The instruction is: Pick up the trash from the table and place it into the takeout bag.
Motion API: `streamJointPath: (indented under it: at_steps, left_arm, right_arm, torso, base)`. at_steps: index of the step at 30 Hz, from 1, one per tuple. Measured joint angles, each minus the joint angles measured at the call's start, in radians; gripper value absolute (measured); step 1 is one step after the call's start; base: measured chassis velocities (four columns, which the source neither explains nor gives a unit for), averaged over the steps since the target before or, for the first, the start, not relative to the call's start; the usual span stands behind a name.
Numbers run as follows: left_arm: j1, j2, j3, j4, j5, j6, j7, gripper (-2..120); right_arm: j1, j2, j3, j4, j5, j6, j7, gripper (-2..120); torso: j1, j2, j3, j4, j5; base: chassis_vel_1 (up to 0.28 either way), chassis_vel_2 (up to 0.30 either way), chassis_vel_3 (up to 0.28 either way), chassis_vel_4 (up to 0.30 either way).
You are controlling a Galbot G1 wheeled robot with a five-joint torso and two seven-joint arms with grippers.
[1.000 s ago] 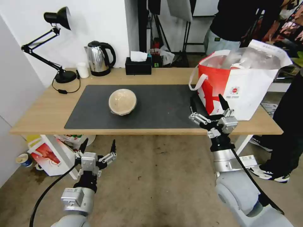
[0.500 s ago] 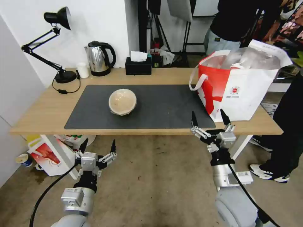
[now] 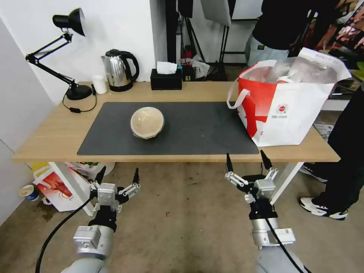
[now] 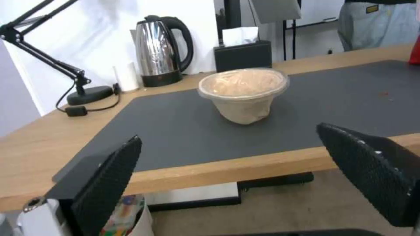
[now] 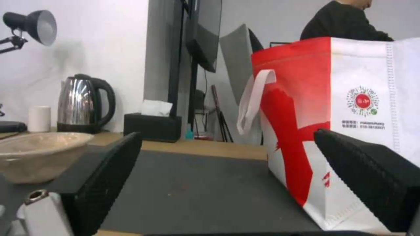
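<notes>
A beige paper bowl [image 3: 147, 122] [image 4: 243, 93] [image 5: 37, 154] stands upright on the dark grey mat [image 3: 182, 129] of the table [image 3: 53, 132], left of middle. The takeout bag [image 3: 288, 102] [image 5: 346, 131], white with a red side and foil lining, stands open at the table's right end. My left gripper [image 3: 117, 175] is held open in front of the table's front edge, on the left. My right gripper [image 3: 246, 161] is open too, empty, just in front of the table edge near the bag.
At the back of the table stand a black desk lamp [image 3: 70, 57], a small white cup [image 3: 99, 84], a steel kettle [image 3: 119, 70] and a black tissue box [image 3: 166, 79]. A red-and-white carton [image 3: 57, 185] sits on the floor under the left end. A person stands behind the bag.
My right gripper has drawn back and down from beside the bag's front to just in front of the table edge, still open. The left gripper and the bowl have not moved.
</notes>
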Motion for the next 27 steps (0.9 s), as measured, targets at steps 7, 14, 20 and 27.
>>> streamJointPath:
  at_steps: [7,14,20,27]
  left_arm:
    - [0.0,0.0,0.0,0.0,0.0,0.0,0.0,100]
    - [0.0,0.0,0.0,0.0,0.0,0.0,0.0,100]
    - [0.0,0.0,0.0,0.0,0.0,0.0,0.0,100]
    - [0.0,0.0,0.0,0.0,0.0,0.0,0.0,100]
  right_arm:
    - [-0.003,-0.019,-0.003,0.023,0.03,-0.053,0.006,100]
    - [-0.02,-0.039,-0.005,0.04,0.049,-0.108,0.021,100]
    - [-0.021,-0.046,-0.008,0.051,0.07,-0.157,0.061,100]
    - [-0.033,-0.053,-0.01,0.059,0.11,-0.195,0.092,100]
  torso:
    - [0.0,0.0,0.0,0.0,-0.0001]
    - [0.0,0.0,0.0,0.0,0.0]
    - [0.0,0.0,0.0,0.0,-0.0001]
    - [0.0,0.0,0.0,0.0,-0.0001]
  base:
    - [0.0,0.0,0.0,0.0]
    - [0.0,0.0,0.0,0.0]
    - [0.0,0.0,0.0,0.0]
    - [0.0,0.0,0.0,0.0]
